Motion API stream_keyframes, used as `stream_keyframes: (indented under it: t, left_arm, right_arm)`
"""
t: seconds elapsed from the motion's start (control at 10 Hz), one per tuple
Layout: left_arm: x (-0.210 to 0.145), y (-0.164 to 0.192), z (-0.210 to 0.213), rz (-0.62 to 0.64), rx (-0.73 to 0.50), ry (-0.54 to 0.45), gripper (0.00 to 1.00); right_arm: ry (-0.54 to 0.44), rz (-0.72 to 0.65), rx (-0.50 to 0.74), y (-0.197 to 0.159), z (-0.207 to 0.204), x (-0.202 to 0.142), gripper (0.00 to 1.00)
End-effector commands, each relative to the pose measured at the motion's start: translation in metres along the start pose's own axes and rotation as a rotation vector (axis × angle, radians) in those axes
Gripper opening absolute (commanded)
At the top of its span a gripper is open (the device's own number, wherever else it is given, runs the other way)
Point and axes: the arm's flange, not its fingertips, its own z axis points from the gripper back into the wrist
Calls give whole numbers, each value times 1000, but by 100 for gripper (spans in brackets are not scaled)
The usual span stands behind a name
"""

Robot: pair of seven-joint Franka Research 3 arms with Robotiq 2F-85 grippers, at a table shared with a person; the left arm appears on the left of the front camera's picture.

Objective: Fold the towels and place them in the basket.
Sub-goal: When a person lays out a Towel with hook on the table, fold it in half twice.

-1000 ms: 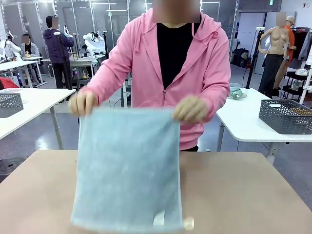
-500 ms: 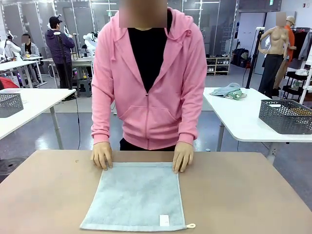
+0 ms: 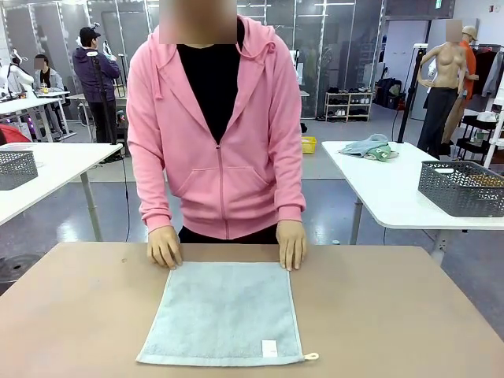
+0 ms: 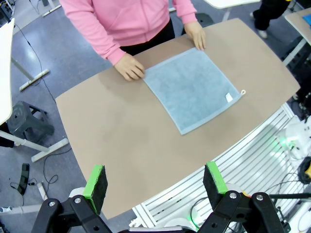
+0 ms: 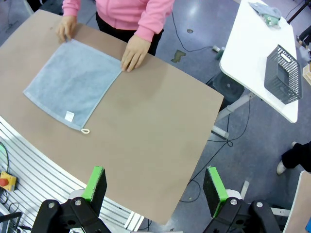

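towel: a second ago the light blue towel [image 3: 224,311] hangs in the air, held up by its top corners. It now lies spread flat on the bench [image 3: 394,315].
towel position: since half a second ago its near edge sits slightly farther from the robot's side, and the cloth looks squarer.
label and loop: the white label [image 3: 269,348] and the corner loop [image 3: 312,356] are a little farther up the bench than before.
hands: the person's right hand [image 3: 164,246] and the person's left hand [image 3: 291,244] have come down from chest height. They now rest at the towel's two far corners.
person: leaning in earlier, still leaning in now but shifted toward the robot's left.
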Motion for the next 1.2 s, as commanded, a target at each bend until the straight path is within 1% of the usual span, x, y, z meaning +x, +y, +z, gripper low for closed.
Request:
stream_keyframes:
  t: [0.0, 0.9, 1.0, 1.1]
  left_arm:
    - [3, 0, 0, -6, -5, 0, 100]
    - [0, 0, 0, 0, 0, 0, 100]
    - [9, -13, -6, -116, 20, 51, 100]
    - [18, -27, -16, -233, 20, 103, 100]
  right_arm:
    - [0, 0, 0, 0, 1, -1, 100]
    - [0, 0, 0, 0, 0, 0, 100]
    - [20, 85, 0, 13, -3, 5, 100]
    - [40, 178, 46, 30, -11, 12, 100]
